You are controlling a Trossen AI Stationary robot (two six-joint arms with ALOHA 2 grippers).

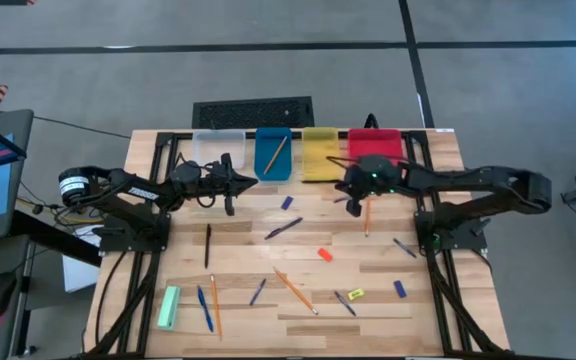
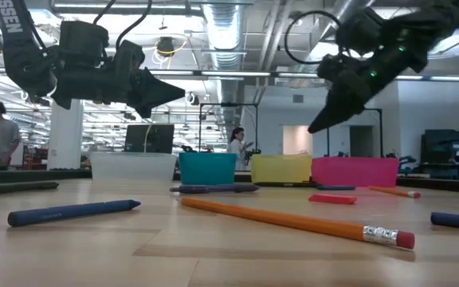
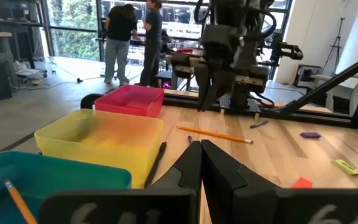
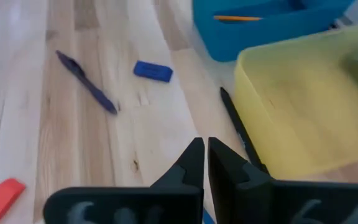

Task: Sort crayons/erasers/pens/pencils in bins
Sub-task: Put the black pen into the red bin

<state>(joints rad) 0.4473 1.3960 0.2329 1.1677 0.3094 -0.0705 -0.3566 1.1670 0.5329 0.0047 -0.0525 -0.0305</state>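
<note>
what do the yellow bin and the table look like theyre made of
Yellow bin: probably thin plastic, smooth and semi-translucent, since light shows through its walls. Table: wood, likely butcher-block planks, with visible grain and strip joints under a light, slightly glossy finish.

Both arms reach inward from opposite sides of the desk (image 1: 298, 305), each extended roughly level above its far half. The left claw (image 1: 251, 180) points toward the centre, its 2 fingers (image 3: 219, 168) pressed together with no gap and nothing between them. The right claw (image 1: 342, 186) faces the left one from the opposite side, tilted downward; its 2 fingers (image 4: 229, 165) are likewise closed and empty. The 2 claws are apart.
</note>
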